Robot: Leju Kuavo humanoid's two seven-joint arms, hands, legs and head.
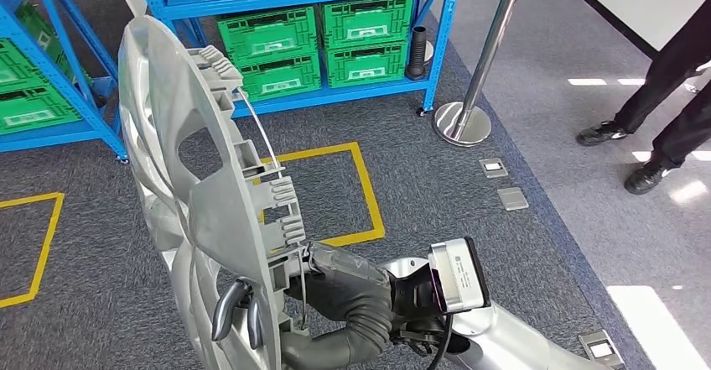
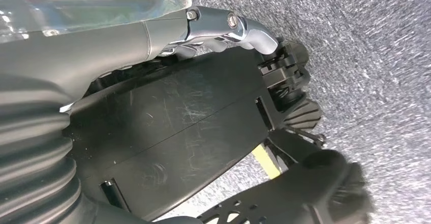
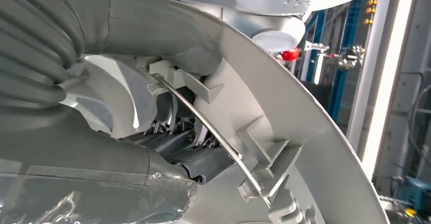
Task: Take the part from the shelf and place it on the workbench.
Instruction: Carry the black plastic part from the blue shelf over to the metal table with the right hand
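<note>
right hand (image 1: 335, 290) grips hubcap (image 1: 180, 177) rim | left hand (image 2: 223, 28): cannot tell | hubcap likely light, stiff, bulky; clips fragile; hold rim

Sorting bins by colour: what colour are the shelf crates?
Green ribbed plastic crates, clearest in the head view.

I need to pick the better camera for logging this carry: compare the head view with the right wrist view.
Head view alone: the blue metal shelf holding green plastic crates, yellow floor tape, a chrome stanchion post and a person's dark shoes. Right wrist view alone: a close look at dark fingers behind the rim. Both: the right hand gripping the silver plastic wheel cover with its wire ring.
</note>
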